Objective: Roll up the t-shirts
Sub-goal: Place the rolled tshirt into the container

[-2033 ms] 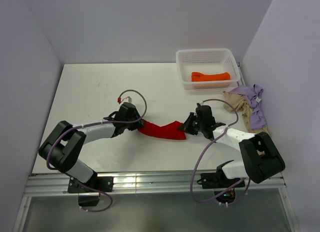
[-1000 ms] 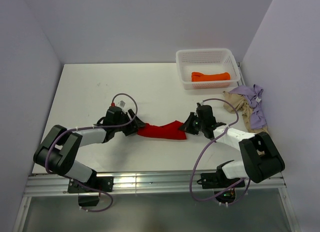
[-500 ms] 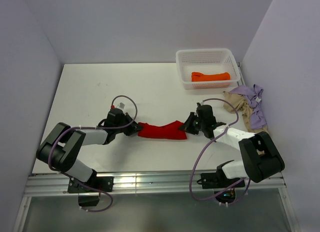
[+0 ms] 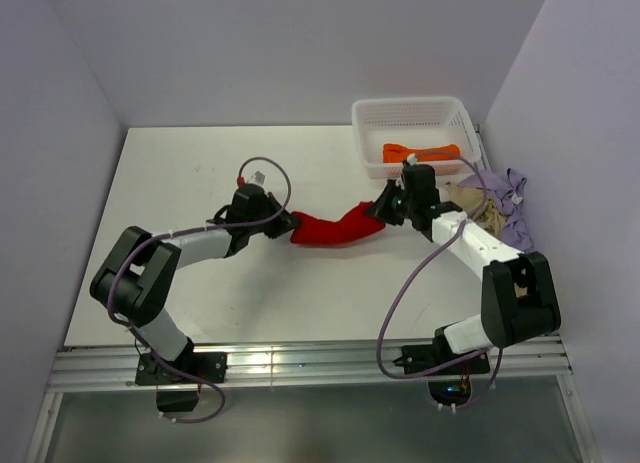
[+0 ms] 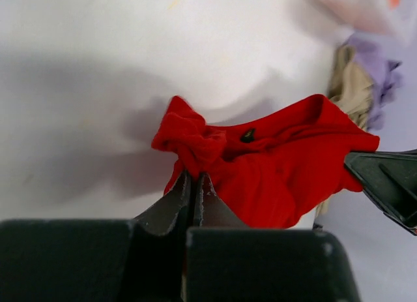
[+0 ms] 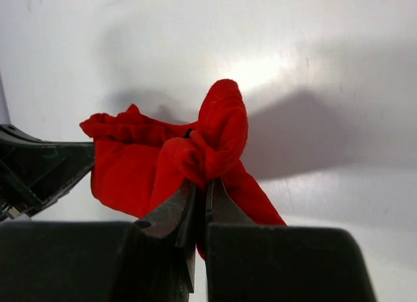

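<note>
The red t-shirt point(image 4: 335, 229) is bunched into a long roll and hangs between both grippers above the table's middle. My left gripper point(image 4: 288, 223) is shut on its left end point(image 5: 192, 145). My right gripper point(image 4: 378, 209) is shut on its right end point(image 6: 218, 135). The orange t-shirt point(image 4: 420, 152) lies rolled in the white mesh basket point(image 4: 365, 133). The lilac t-shirt point(image 4: 513, 215) and the beige t-shirt point(image 4: 472, 200) lie crumpled together at the table's right edge.
The basket stands at the back right, just behind my right gripper. The lilac and beige heap lies right of my right forearm. Purple walls close in the table on three sides.
Both grippers have lifted the red t-shirt and carried it back and to the right, toward the basket. The right gripper has moved the most, up beside the basket's front.
</note>
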`<action>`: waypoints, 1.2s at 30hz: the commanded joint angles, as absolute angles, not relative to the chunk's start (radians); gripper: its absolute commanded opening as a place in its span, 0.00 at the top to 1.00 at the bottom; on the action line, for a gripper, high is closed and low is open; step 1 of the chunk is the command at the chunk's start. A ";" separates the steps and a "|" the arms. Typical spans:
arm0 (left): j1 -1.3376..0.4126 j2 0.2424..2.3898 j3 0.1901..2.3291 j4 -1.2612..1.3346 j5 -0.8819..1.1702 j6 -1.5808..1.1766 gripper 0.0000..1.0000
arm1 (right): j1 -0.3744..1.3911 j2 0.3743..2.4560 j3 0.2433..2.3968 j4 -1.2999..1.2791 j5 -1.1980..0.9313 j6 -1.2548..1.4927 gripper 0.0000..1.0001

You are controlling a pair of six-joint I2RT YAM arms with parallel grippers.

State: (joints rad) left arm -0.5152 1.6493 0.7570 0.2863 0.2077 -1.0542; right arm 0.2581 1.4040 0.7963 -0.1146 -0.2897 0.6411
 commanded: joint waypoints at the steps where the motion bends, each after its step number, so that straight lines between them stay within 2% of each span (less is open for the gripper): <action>1: -0.529 1.667 0.944 0.267 0.195 -0.997 1.00 | 0.229 1.436 0.958 -0.169 -0.281 0.611 1.00; 10: -0.529 1.862 1.389 0.248 0.206 -0.861 1.00 | 0.091 1.666 1.350 -0.216 -0.340 0.624 1.00; 23: -0.519 2.127 1.788 0.387 0.311 -0.724 1.00 | -0.028 2.187 1.926 -0.238 -0.411 0.667 1.00; 26: -0.525 2.215 1.868 0.400 0.356 -0.768 1.00 | -0.026 2.266 1.945 -0.262 -0.437 0.675 1.00; 29: -0.534 2.240 1.878 0.413 0.359 -0.790 1.00 | -0.020 2.257 1.834 -0.213 -0.463 0.690 1.00; 36: -0.508 2.096 1.726 0.376 0.319 -0.808 1.00 | 0.052 2.154 1.637 -0.120 -0.517 0.683 1.00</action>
State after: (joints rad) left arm -0.5182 2.2185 1.7714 0.3492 0.3019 -0.7811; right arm -0.0109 2.2604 1.6978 -0.1581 -0.4637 0.6830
